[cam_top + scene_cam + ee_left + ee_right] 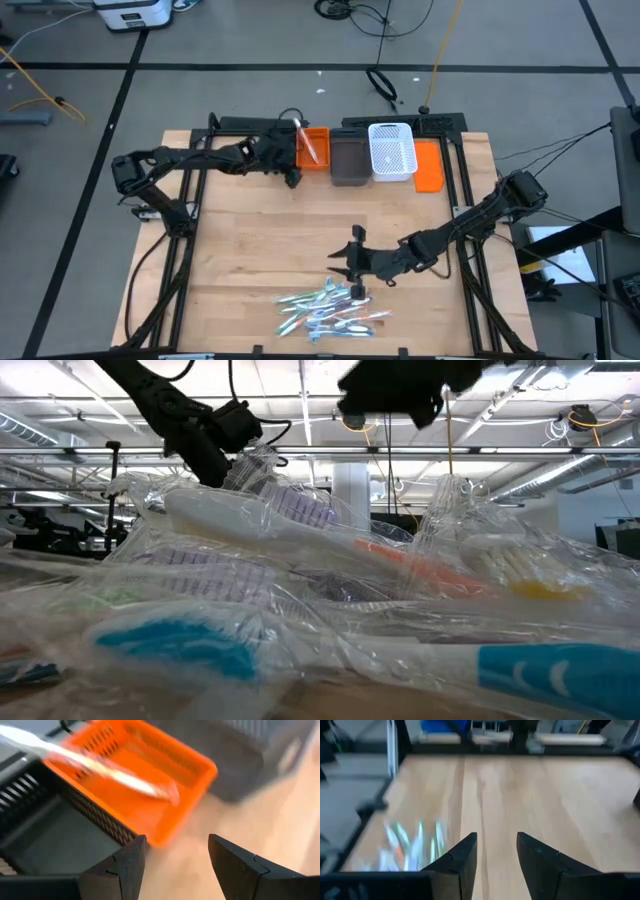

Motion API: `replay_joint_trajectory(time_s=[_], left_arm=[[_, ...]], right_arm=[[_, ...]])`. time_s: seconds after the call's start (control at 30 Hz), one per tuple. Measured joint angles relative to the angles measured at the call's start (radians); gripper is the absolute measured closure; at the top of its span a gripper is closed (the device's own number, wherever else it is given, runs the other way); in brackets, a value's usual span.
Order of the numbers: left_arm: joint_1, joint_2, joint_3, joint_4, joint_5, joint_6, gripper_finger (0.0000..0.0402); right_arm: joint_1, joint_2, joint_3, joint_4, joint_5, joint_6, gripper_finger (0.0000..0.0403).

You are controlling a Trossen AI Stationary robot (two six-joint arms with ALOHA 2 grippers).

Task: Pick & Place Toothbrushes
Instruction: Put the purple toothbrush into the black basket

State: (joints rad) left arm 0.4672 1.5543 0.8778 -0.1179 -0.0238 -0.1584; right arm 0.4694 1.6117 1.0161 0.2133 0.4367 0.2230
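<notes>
A pile of clear-wrapped toothbrushes (330, 310) lies near the table's near edge and fills the low view (330, 590). My right gripper (342, 262) hovers open just beyond the pile's far side; its wrist view (497, 845) shows the pile (412, 847) off to one side. My left gripper (292, 160) is open at the left side of the orange bin (313, 148). One wrapped toothbrush (100, 767) slants in that bin, one end down inside and the other end sticking out over the rim.
A row of bins stands at the far edge: the orange bin (150, 785), a dark grey bin (350, 160), a white mesh bin (392, 152) and another orange piece (428, 165). Bare wood lies between the bins and the pile. Black frame rails (465, 200) run along the table's sides.
</notes>
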Motion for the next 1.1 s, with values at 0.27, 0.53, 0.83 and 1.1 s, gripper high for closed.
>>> replay_joint_trajectory(time_s=[0.27,0.53,0.83,1.1], left_arm=[[-0.139,-0.007,0.000,-0.113,-0.001,0.026,0.0188],[-0.278,-0.007,0.000,-0.127,-0.003,0.022,0.0188],[-0.448,-0.007,-0.007,-0.125,-0.053,-0.049,0.0188],[-0.614,-0.007,-0.054,-0.115,-0.142,-0.174,0.0188]], right_arm=[[0.005,0.093,0.000,0.010,-0.092,0.080,0.0273],[0.082,0.168,0.000,0.000,-0.124,0.178,0.0273],[0.143,0.186,0.000,0.003,-0.096,0.210,0.0300],[0.161,0.188,0.000,-0.010,-0.098,0.229,0.0325]])
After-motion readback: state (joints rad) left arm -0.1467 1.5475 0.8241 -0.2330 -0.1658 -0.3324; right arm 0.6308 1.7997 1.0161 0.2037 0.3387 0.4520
